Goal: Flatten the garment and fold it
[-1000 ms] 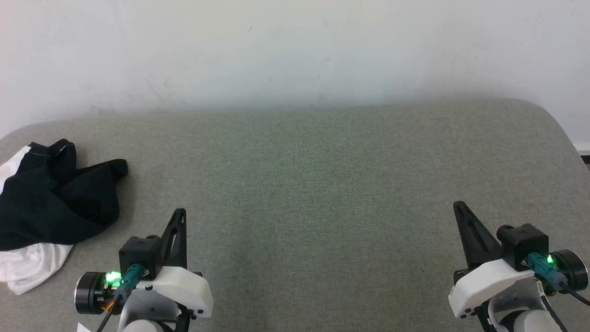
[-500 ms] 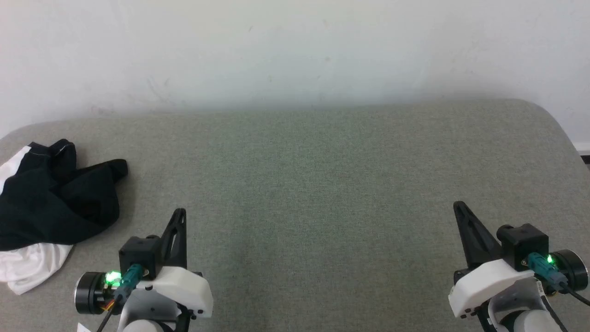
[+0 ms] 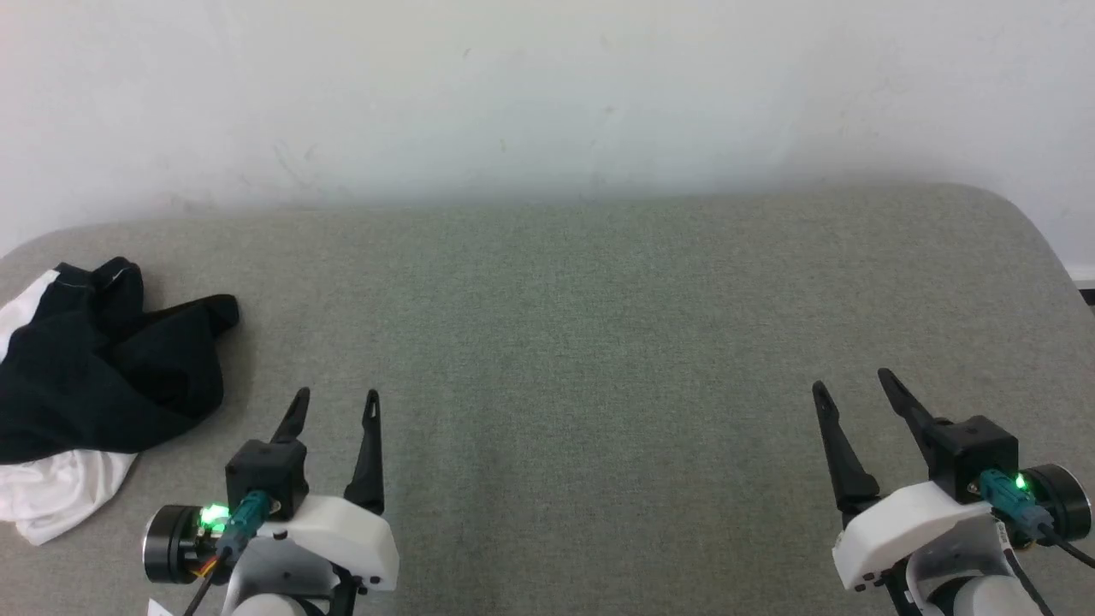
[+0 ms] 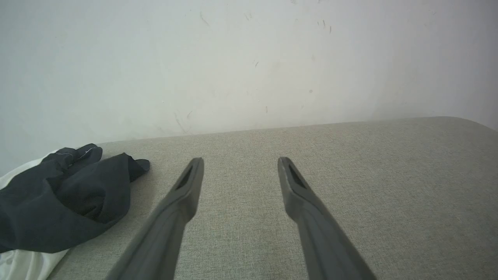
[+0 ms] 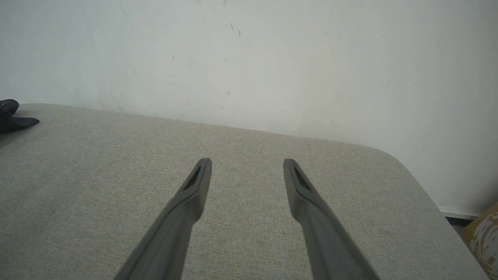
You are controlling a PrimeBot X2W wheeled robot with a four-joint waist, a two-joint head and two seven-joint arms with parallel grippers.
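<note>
The garment (image 3: 94,381) lies crumpled at the far left of the grey surface, black sleeves heaped over white cloth; its chest print and neckband are hidden. In the left wrist view the garment (image 4: 66,198) sits left of the fingers. A black sleeve tip of the garment (image 5: 11,118) shows at the right wrist view's left edge. My left gripper (image 3: 335,398) is open at the lower left, to the right of the heap and apart from it, holding nothing. My right gripper (image 3: 851,382) is open at the lower right, far from the cloth.
A grey fabric-covered table (image 3: 582,316) with rounded corners stands against a white wall (image 3: 547,94). Its right edge falls away near a cardboard box (image 5: 484,229) on the floor.
Both grippers have opened: their fingers were together half a second ago and now stand apart. The arms and the garment have stayed in place.
</note>
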